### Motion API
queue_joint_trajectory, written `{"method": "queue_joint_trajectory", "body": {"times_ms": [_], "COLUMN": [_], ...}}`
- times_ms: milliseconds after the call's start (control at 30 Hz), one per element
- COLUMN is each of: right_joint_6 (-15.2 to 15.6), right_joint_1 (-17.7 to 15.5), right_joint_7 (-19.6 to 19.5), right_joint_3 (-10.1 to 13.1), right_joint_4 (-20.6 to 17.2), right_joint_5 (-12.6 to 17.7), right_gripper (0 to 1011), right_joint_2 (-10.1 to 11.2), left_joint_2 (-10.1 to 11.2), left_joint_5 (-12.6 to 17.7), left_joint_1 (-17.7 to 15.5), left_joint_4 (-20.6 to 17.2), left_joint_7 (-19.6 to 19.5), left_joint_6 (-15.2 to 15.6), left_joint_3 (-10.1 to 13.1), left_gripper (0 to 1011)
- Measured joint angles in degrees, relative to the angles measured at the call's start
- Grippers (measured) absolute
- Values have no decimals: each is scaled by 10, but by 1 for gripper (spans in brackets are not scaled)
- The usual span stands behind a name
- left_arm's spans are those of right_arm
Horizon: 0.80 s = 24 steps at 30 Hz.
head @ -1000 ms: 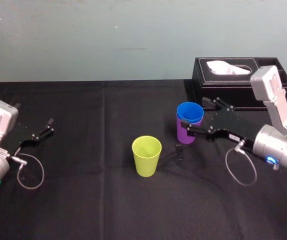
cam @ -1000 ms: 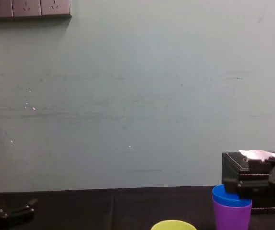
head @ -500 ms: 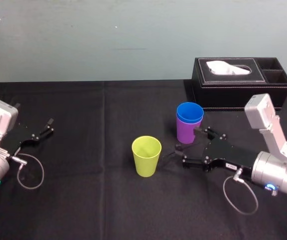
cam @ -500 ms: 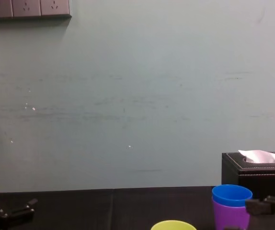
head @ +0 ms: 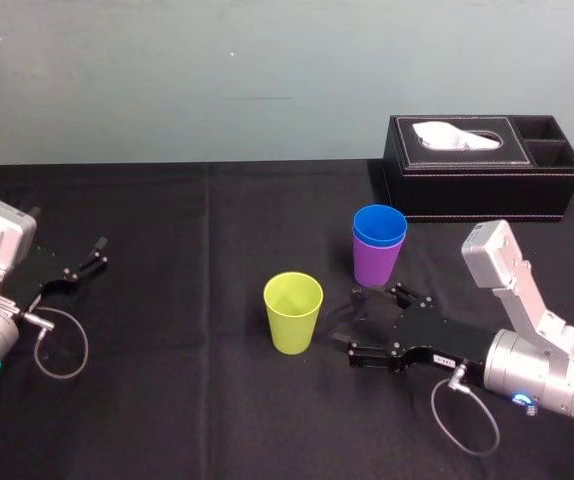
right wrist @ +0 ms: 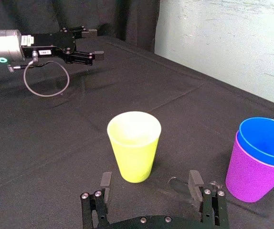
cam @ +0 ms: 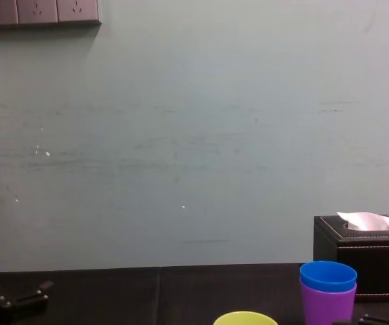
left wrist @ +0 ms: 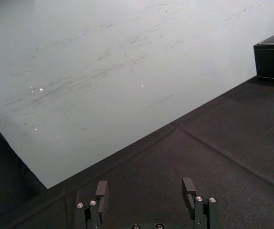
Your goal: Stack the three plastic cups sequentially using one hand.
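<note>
A blue cup (head: 379, 226) sits nested inside a purple cup (head: 375, 264) right of the table's middle; both show again as the blue cup (right wrist: 266, 141) and the purple cup (right wrist: 251, 174). Left of the pair, the yellow-green cup (head: 293, 312) stands upright and alone. My right gripper (head: 355, 322) hovers low just right of that cup, open, with nothing between its fingers. In the right wrist view the yellow-green cup (right wrist: 134, 145) stands just ahead of the right gripper (right wrist: 150, 180). My left gripper (head: 95, 255) rests open at the far left.
A black tissue box (head: 482, 165) stands at the back right behind the nested cups. A black cloth (head: 167, 400) covers the table and a pale wall (head: 217, 70) rises behind it. A cable loop (head: 465, 415) hangs under the right wrist.
My right gripper has drawn back from the blue-in-purple pair, dropping toward the table's front and left to the yellow-green cup's side. The cups and left arm stayed put.
</note>
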Motion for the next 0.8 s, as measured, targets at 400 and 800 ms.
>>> {"method": "queue_joint_trajectory", "body": {"times_ms": [400,800], "right_joint_6": [-5,-3], "right_joint_1": [4,18], "right_joint_7": [-1,5], "right_joint_3": [-6,-17], "right_joint_4": [10,17], "right_joint_5": [-4,-8], "right_gripper": [1004,1004], "right_joint_2": [-7,-15], "left_joint_2": [0,0], "left_joint_5": [0,0], "left_joint_1": [0,0], "left_joint_4": [0,0], "left_joint_7": [0,0], "left_joint_6": [0,0], "left_joint_3": [0,0], "left_gripper": [1010,1010]}}
